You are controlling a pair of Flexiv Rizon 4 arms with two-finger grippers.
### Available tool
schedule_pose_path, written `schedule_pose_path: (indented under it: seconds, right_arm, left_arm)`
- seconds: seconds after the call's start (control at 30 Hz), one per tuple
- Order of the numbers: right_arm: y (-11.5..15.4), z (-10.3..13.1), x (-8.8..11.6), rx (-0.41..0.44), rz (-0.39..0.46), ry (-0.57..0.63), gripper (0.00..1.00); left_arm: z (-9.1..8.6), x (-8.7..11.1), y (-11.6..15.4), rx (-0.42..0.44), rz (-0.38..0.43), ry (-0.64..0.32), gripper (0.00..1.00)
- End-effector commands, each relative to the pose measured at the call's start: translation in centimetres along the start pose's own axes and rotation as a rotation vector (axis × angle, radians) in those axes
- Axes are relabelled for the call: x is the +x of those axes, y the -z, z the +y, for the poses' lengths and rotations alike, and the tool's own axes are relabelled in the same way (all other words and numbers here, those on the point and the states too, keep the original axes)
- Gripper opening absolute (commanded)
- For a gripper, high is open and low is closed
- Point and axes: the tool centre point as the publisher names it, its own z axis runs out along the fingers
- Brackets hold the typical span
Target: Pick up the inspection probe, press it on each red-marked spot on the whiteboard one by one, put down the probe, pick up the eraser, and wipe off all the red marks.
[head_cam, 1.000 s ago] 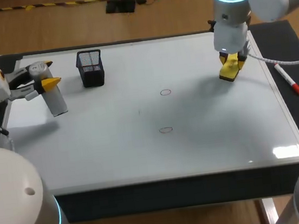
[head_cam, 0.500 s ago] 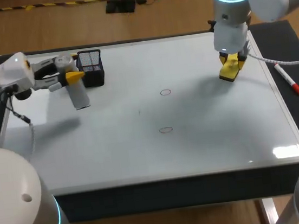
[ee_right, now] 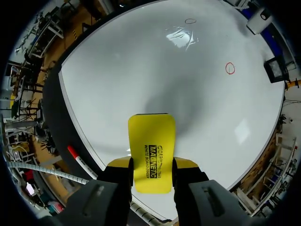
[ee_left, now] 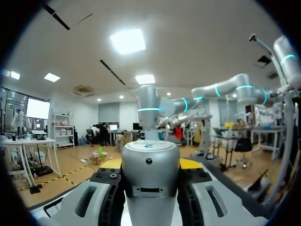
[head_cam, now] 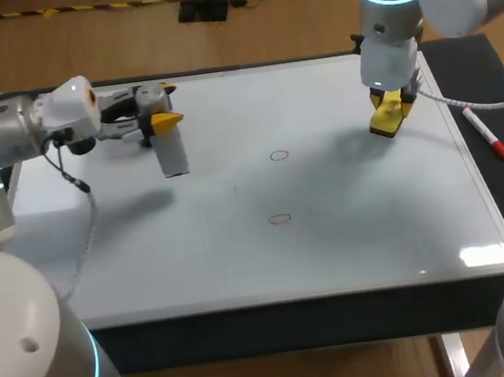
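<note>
One silver inspection probe (head_cam: 172, 154) is hanging tilted above the far left part of the whiteboard (head_cam: 243, 263), with the left gripper (head_cam: 164, 107) pinching its upper end between its yellow-tipped fingers. Near the board's middle two red marks are showing, a farther circle (head_cam: 278, 156) and a nearer circle (head_cam: 280, 218). Well away from both, the right gripper (head_cam: 391, 98) is clamping the yellow eraser (head_cam: 386, 122) from two sides over the far right part, and a red-capped marker (head_cam: 486, 134) is lying on the dark strip beside the board's right edge.
</note>
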Motion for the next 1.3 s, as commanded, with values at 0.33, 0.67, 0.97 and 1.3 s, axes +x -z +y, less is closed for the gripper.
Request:
schedule_pose_path:
  seconds: [0.33,0.67,0.97,1.3]
  right_arm:
    - [0.1,-0.1,0.0,0.001,0.004,0.001,0.00]
    - [0.1,-0.1,0.0,0.001,0.004,0.001,0.00]
    - [0.1,-0.1,0.0,0.001,0.004,0.001,0.00]
    - [0.1,-0.1,0.0,0.001,0.004,0.001,0.00]
  left_arm:
    - [1.1,0.1,-6.5,0.020,0.037,-0.004,0.00]
    - [2.5,-0.2,-11.0,0.038,0.063,0.015,0.00]
    - [3.4,-0.8,-13.5,0.035,0.080,0.022,0.00]
    - [4.4,-1.8,-15.9,0.029,0.096,0.024,0.00]
